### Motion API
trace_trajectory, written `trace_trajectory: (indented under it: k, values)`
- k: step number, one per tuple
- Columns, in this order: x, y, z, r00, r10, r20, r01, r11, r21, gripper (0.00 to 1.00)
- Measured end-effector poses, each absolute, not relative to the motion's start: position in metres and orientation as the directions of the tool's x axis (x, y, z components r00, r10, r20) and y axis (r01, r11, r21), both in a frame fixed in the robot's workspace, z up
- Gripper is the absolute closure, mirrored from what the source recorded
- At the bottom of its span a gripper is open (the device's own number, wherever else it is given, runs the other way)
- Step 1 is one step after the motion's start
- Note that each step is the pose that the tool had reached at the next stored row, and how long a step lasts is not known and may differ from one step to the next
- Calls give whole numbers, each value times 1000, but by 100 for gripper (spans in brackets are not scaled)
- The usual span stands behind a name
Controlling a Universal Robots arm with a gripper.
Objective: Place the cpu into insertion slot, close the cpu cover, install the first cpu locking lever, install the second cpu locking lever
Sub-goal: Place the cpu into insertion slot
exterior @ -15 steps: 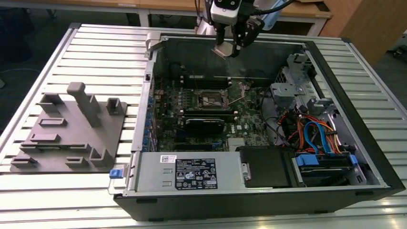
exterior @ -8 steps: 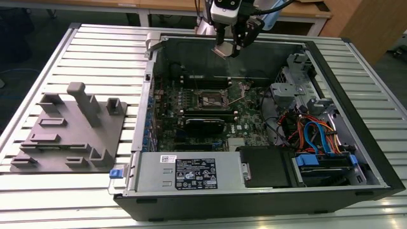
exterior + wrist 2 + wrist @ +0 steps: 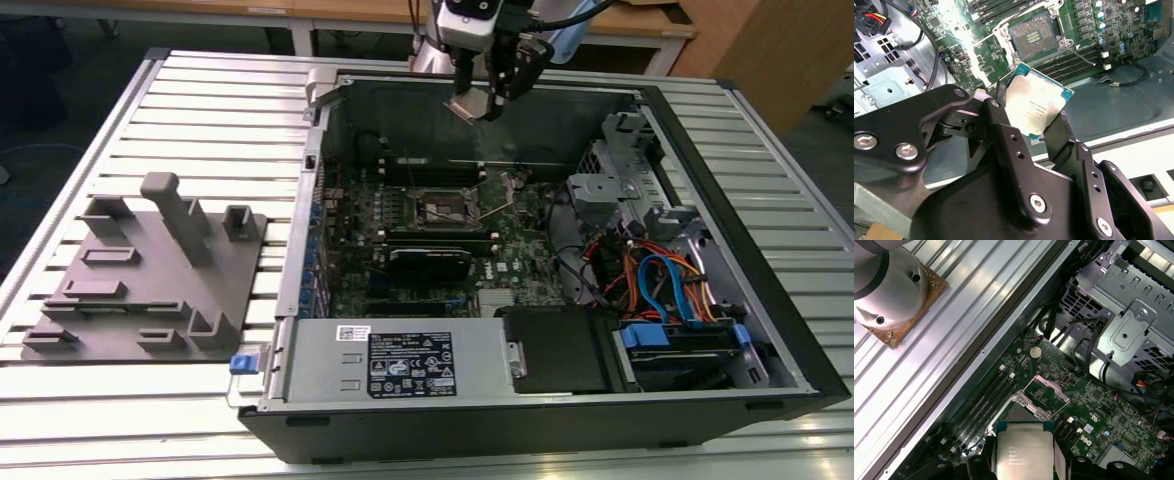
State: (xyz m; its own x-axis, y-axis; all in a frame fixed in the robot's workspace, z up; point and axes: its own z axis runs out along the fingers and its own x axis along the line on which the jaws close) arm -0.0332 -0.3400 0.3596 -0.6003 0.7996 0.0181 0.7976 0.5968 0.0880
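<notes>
My gripper (image 3: 483, 98) hangs above the back of the open computer case, shut on the cpu (image 3: 473, 106). Both wrist views show the cpu's pale silver top (image 3: 1038, 107) (image 3: 1024, 452) clamped by its edges between the black fingers (image 3: 1000, 117). Below it the insertion slot (image 3: 446, 207) (image 3: 1033, 37) lies open on the green motherboard, with bare contacts. The cpu cover (image 3: 1048, 387) stands tilted up at the slot's right side. A thin wire locking lever (image 3: 1080, 54) sticks out beside the slot.
A grey fixture plate (image 3: 147, 280) with upright blocks lies on the slatted table at the exterior view's left. In the case are a power supply (image 3: 387, 365), a metal drive cage (image 3: 627, 190) (image 3: 1124, 335), coloured cables (image 3: 654, 280) and black memory sticks (image 3: 1074, 65). The arm's base (image 3: 891, 285) is bolted beside the case.
</notes>
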Motion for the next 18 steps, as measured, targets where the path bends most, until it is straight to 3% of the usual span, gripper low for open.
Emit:
trace_trajectory:
  k: [18]
  values:
    - [-33, -340, 360, -582, 813, 18, 811, 578, 88, 46]
